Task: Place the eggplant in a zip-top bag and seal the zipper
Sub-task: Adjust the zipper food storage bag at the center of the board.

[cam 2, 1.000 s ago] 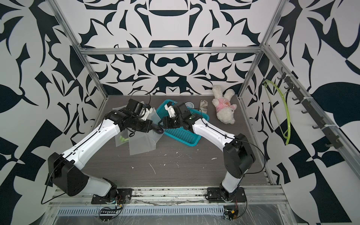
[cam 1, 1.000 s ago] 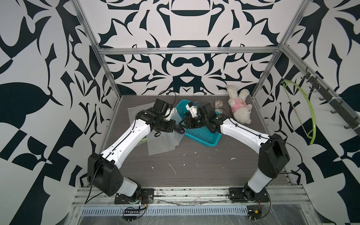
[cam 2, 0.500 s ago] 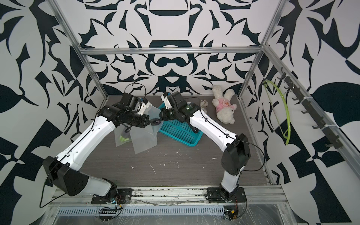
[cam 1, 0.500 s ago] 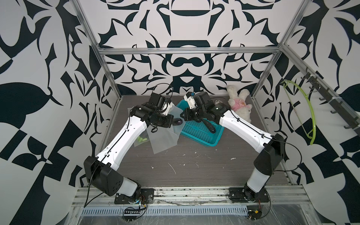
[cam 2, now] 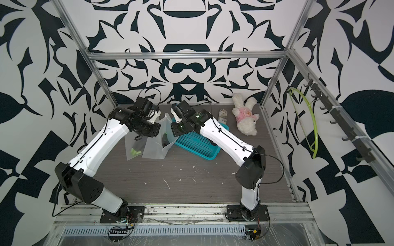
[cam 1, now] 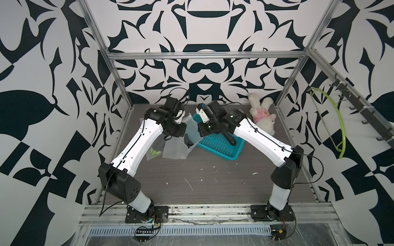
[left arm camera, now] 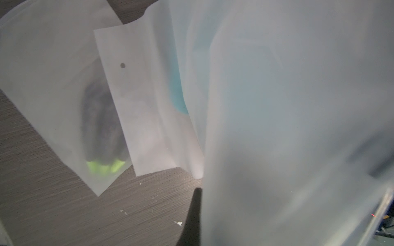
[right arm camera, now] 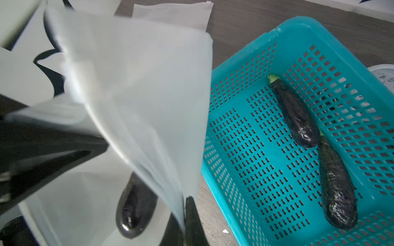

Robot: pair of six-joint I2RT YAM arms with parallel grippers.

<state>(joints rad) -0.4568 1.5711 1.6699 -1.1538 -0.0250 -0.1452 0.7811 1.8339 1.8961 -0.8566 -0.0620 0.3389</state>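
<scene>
A frosted zip-top bag (cam 1: 192, 130) (cam 2: 165, 127) hangs lifted between my two wrists, above the table next to the basket. A dark eggplant (right arm camera: 136, 208) (cam 2: 164, 139) rests low inside it. My left gripper (left arm camera: 202, 191) is shut on the bag's edge; one black finger (left arm camera: 195, 213) shows and the film (left arm camera: 287, 127) hides the other. My right gripper (right arm camera: 184, 204) is shut on the opposite edge, with the film (right arm camera: 138, 95) pinched between its fingers (right arm camera: 191, 219). In both top views the wrists cover the fingers of both grippers.
A second bag (cam 1: 154, 149) (left arm camera: 64, 85) holding a dark eggplant with a green stem lies flat at the left, an empty bag (cam 1: 174, 150) (left arm camera: 138, 106) overlapping it. The teal basket (cam 1: 215, 147) (right arm camera: 298, 23) holds two eggplants (right arm camera: 294, 112) (right arm camera: 336, 187). A plush rabbit (cam 1: 263, 119) lies at the back right.
Both arms have lifted the bag off the table. My right gripper has closed on the bag's edge.
</scene>
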